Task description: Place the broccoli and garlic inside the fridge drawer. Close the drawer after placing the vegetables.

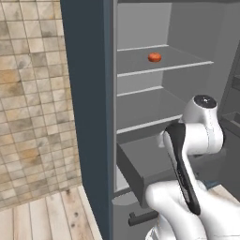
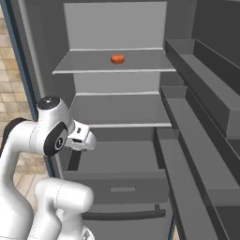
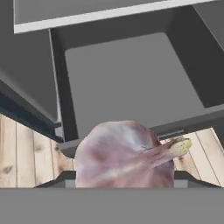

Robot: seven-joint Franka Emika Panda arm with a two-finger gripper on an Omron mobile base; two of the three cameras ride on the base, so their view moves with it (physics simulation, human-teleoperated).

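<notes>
Fingers of our gripper (image 3: 120, 186) are mostly hidden behind the garlic (image 3: 124, 153) in the hand view; the bulb sits right between them and covers the lower middle of the picture, so we judge that they are closed on it at a medium width. Its pointed tip looks to the right. Behind the garlic the fridge drawer (image 3: 131, 78) is pulled out and its grey floor is bare. The bulb hangs over the front edge of the drawer, with wooden floor visible below it, so it is not yet above the inside.

From the left base view, the arm bends in front of the open drawer (image 1: 136, 164), and the hand itself is hidden behind the arm. Above are two grey shelves, and on the upper shelf (image 1: 164, 65) lies a small orange-red thing (image 1: 154, 57), well apart from our work. Lower down there is another drawer front with a dark bar handle (image 1: 140, 218).

From the right base view, the hand (image 2: 79, 138) is at the left, still in front of the drawer (image 2: 117, 159). The door racks (image 2: 197, 140) stand at the right.

We think the step is to put the garlic in. Next, we must carry it forward over the drawer floor, lower it and let go. The shelf above the drawer leaves little room. We cannot find the broccoli.
</notes>
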